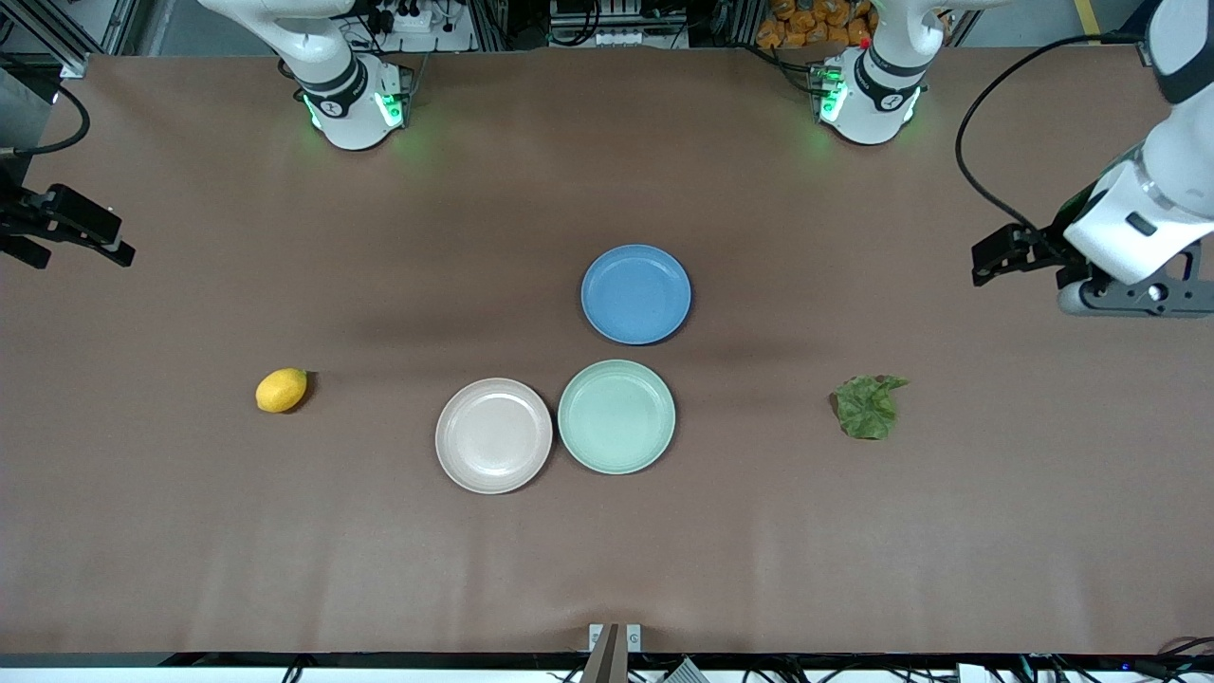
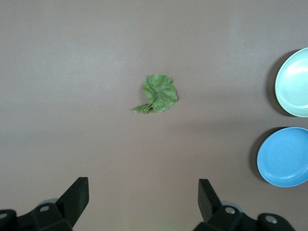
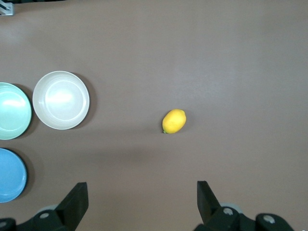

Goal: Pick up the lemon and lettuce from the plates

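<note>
Nearest the camera, the beige-pinkish plate (image 1: 493, 435) is sitting bare, touching the mint green plate (image 1: 616, 416) beside it, around the middle of the table (image 1: 607, 569).

Up at the left arm's end of the table, the left gripper (image 2: 143, 198) is hanging with its jaws spread wide, gripping nothing. Outward from it, the lettuce (image 1: 867, 406) is lying flat on the bare table, well apart from the plates, with nothing standing between it and the gripper.

At the right arm's end, the right gripper (image 3: 142, 200) is hanging just the same, fingers wide and holding nothing. Outward from it, the lemon (image 1: 282, 390) is resting on the table, well apart from the beige-pinkish plate, nothing blocking it either.

Farther from the camera, the blue plate (image 1: 635, 293) is sitting bare, just beside the mint green one.
</note>
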You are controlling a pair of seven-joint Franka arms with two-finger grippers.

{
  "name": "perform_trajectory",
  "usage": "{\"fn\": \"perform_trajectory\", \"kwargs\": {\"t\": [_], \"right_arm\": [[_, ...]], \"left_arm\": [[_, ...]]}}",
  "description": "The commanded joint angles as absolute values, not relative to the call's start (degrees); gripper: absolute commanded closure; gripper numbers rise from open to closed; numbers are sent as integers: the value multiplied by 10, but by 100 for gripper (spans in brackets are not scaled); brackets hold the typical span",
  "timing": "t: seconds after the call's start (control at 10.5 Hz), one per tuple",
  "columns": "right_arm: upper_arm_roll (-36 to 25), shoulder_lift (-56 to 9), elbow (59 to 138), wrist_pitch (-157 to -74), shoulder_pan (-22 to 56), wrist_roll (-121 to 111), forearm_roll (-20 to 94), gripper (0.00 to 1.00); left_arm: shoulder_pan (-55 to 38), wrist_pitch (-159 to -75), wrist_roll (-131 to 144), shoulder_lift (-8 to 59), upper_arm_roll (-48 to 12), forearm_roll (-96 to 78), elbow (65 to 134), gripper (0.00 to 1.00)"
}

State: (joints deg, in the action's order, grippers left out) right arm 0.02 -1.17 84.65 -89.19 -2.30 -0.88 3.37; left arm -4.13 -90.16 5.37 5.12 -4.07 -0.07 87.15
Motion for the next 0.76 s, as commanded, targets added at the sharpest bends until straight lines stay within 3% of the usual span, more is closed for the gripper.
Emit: {"fn": "perform_trajectory", "kwargs": {"t": [0.0, 0.67], "right_arm": [[6, -14, 835, -860, -15, -18, -22, 0], [6, -17, 838, -861, -16, -17, -13, 0]], "left_arm": [[-35, -871, 38, 25, -37, -16, 857, 0], [-20, -846, 33, -4, -37, -11, 863, 0]]}}
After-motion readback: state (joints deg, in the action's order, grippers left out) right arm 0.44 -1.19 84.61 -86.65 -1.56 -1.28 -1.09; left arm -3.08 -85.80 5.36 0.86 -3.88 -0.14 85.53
